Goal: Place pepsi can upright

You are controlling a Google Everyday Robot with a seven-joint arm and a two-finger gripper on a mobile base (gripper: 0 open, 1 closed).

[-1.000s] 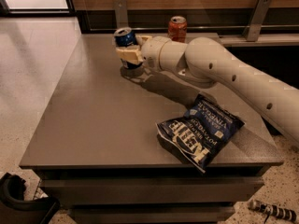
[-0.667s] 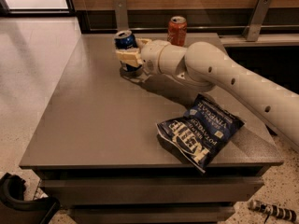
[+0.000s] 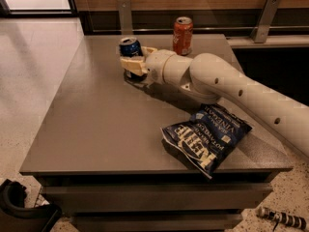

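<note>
The pepsi can (image 3: pixel 130 46) is seen in the far-left part of the table (image 3: pixel 101 124), standing with its long axis vertical or very nearly so. Its silver top faces up and its dark-blue body is partly hidden behind the near finger. The gripper (image 3: pixel 135 58) reaches it from the right, the arm stretching across the table from the near-right side. The two fingers are set on either side of the can's body, one toward the near side and one toward the far side, and they are opening from it at mid-height.

So the can lies directly within the gripper, not beside it, and no sideways approach is called for. What matters is the vertical line. It cannot be told whether the can's base is touching the table or held just clear of it, since a dark shadow lies below it. The release has already begun, with the axis kept plumb.

The orange-red can (image 3: pixel 182 35) stands upright further right and a little farther back, apart from the gripper. The blue crisp bag (image 3: pixel 205 135) lies well apart at the near right.
</note>
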